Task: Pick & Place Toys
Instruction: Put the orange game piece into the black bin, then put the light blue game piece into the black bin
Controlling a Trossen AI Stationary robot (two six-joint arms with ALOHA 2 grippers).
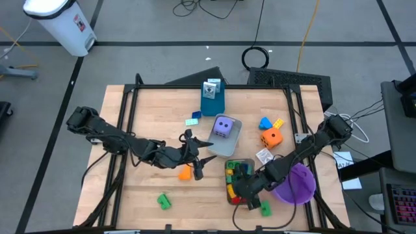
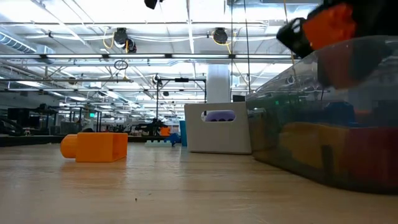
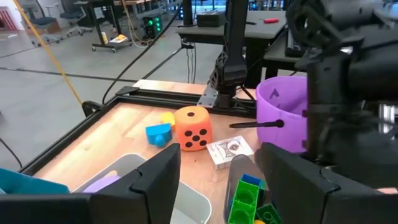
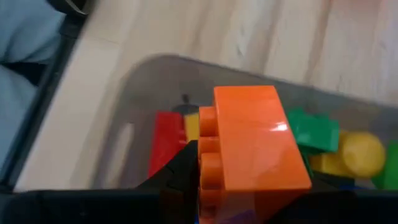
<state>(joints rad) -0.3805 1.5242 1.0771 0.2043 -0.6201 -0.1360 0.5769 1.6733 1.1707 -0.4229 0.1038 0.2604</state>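
While the right gripper point(image 4: 205, 186) hangs over the clear bin point(image 1: 229, 190) near the table's front edge, pinching an orange brick point(image 4: 252, 140) above the bricks already inside, the task looks partway done. Red, yellow and green bricks point(image 1: 237, 174) already lie in that bin, so several toys have been placed.

Left to do, judging from the high view:
- orange brick on the table point(image 1: 185, 172), just beside the left gripper point(image 1: 195, 162)
- green brick point(image 1: 163, 202) near the front left
- green brick point(image 1: 265, 208) just beside the bin and purple bowl point(image 1: 296, 183)
- blue brick point(image 1: 264, 123) and small yellow brick point(image 1: 278, 122) at the back right
- orange die point(image 1: 271, 137) near them, loose on the wood
- small teal piece point(image 1: 193, 120) by the blue box point(image 1: 212, 101)

The purple die point(image 1: 223, 127) sits in the grey tray point(image 1: 227, 144), possibly already sorted.

The left gripper hovers mid-table with its fingers point(image 3: 155, 180) spread apart, holding nothing; in its wrist view the gap between them is bare.

Writing: a small white card point(image 3: 229, 151) lies between the orange die and the bin, with a printed graphic but no legible text. The blue box carries a label on top, unreadable. The orange die shows black dots only. No brand can be made out.
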